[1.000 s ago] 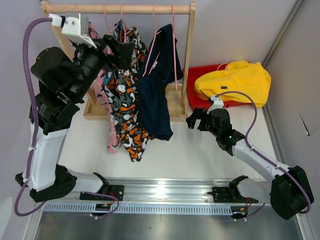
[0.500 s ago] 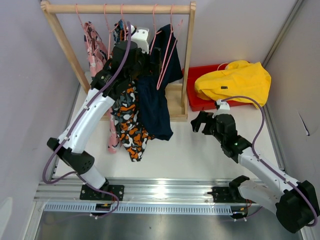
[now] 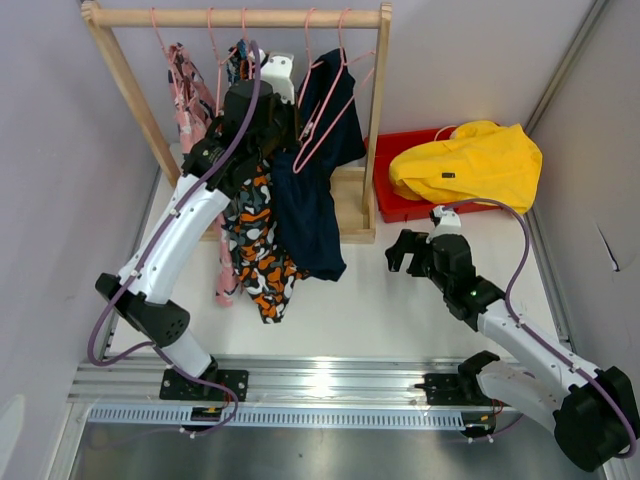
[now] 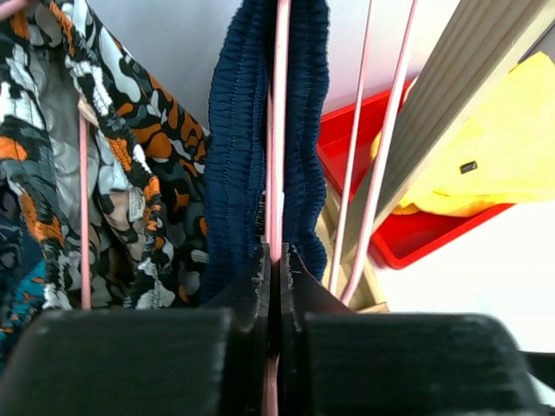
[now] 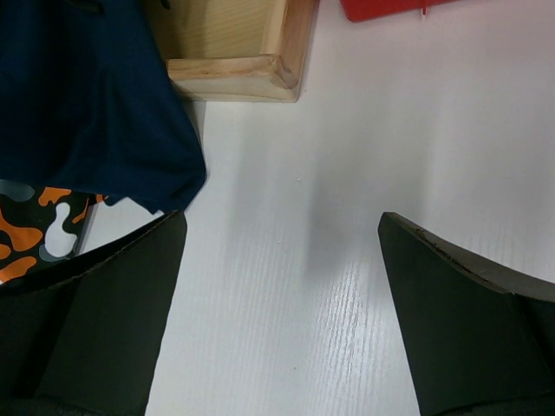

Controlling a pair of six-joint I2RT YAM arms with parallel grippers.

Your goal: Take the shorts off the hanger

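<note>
Navy shorts (image 3: 310, 210) hang from a pink hanger (image 3: 322, 128) on the wooden rack (image 3: 240, 17). My left gripper (image 3: 288, 125) is up at that hanger and shut on its pink wire. In the left wrist view the wire (image 4: 280, 130) runs straight down between the closed jaws of the gripper (image 4: 276, 260), with the gathered navy waistband (image 4: 230, 156) on both sides of it. Camouflage shorts (image 3: 260, 250) hang to the left, pink shorts (image 3: 190, 85) further left. Yellow shorts (image 3: 470, 165) lie on the red tray (image 3: 402, 208). My right gripper (image 3: 400, 250) hovers open over the table.
The rack's wooden base (image 5: 234, 52) and the navy hem (image 5: 78, 95) lie just ahead of the right gripper (image 5: 282, 234). An upright post (image 3: 376, 120) stands between the hanging shorts and the red tray. An empty pink hanger (image 4: 381, 130) hangs right of the held one.
My left arm swung in from the rack's left side to the navy shorts' hanger and its jaws closed on the wire, tilting the hanger. The right arm shifted only slightly.
</note>
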